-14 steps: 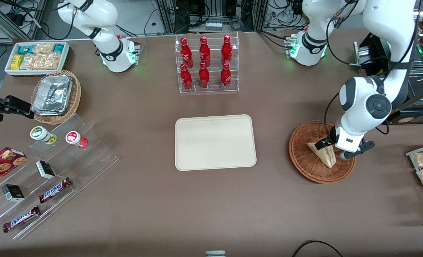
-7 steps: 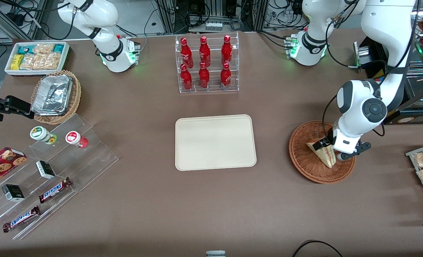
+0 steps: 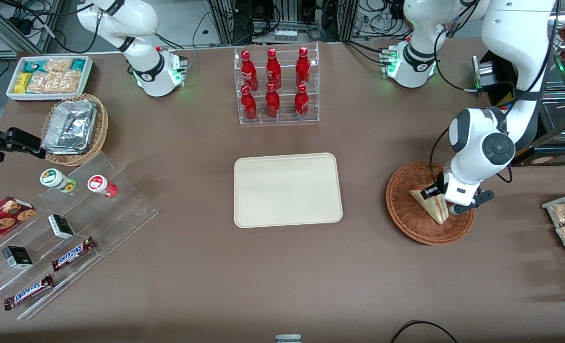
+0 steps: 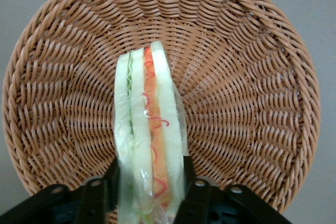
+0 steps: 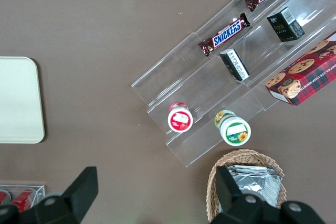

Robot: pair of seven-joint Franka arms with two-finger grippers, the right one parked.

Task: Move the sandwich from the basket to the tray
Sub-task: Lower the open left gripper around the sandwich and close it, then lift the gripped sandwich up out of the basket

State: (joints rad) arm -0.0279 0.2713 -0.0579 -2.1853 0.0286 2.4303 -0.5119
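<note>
The sandwich [image 4: 150,135] is gripped across its bread faces by the hand [image 4: 151,190], filling edge up, so it can be lifted from the basket [image 3: 408,216] near the table's working-arm edge; the tray [image 3: 287,190] is kept bare mid-table

table [image 3: 191,286]: brown, matte
tray [image 3: 288,189]: flat on table, mid, nothing on it
basket [image 3: 408,214]: on table toward working arm's end, apart from tray; sandwich [image 3: 430,206] in it
gripper [image 3: 440,202]: down in basket, fingers closed on sandwich sides
bottle rack [image 3: 277,85]: clear, red bottles, farther from front cam than tray
foil basket [image 3: 75,129]: parked arm's end
snack box [image 3: 48,76]: white, farther from cam than foil basket
clear step stand [image 3: 67,238]: nearer cam, holds jars + candy bars
</note>
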